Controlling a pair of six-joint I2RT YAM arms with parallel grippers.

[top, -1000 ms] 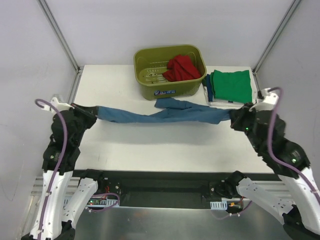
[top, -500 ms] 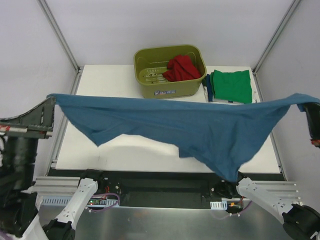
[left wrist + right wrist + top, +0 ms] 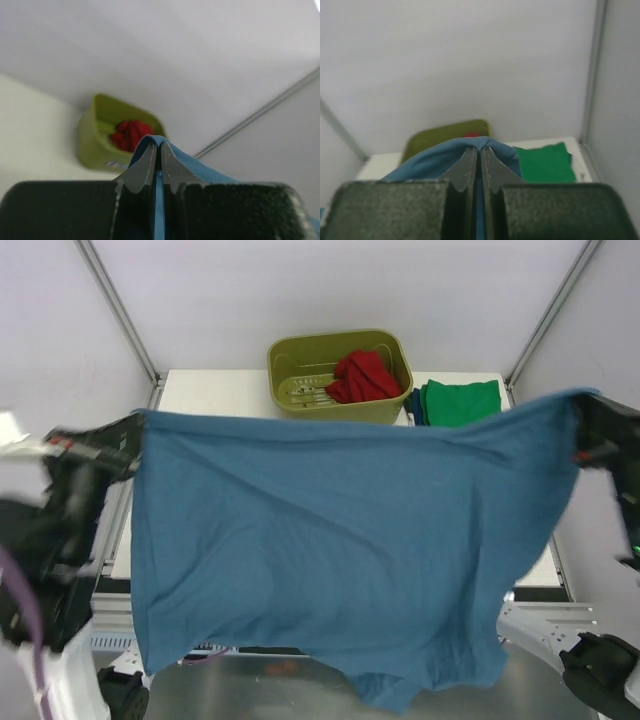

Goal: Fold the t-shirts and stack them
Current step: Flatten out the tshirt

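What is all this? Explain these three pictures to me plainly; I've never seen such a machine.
This is a robot with two arms bolted at the near edge of a table. The wide picture comes from a fixed camera above and behind the arms. The other two come from small cameras on each wrist, looking along that arm's own fingers. The left arm's fingers and the right arm's fingers are each shut on an upper corner of a teal-blue t-shirt, holding it spread wide in the air. At the far side stands an olive tub with a crumpled red t-shirt inside. To its right lies a folded green t-shirt.
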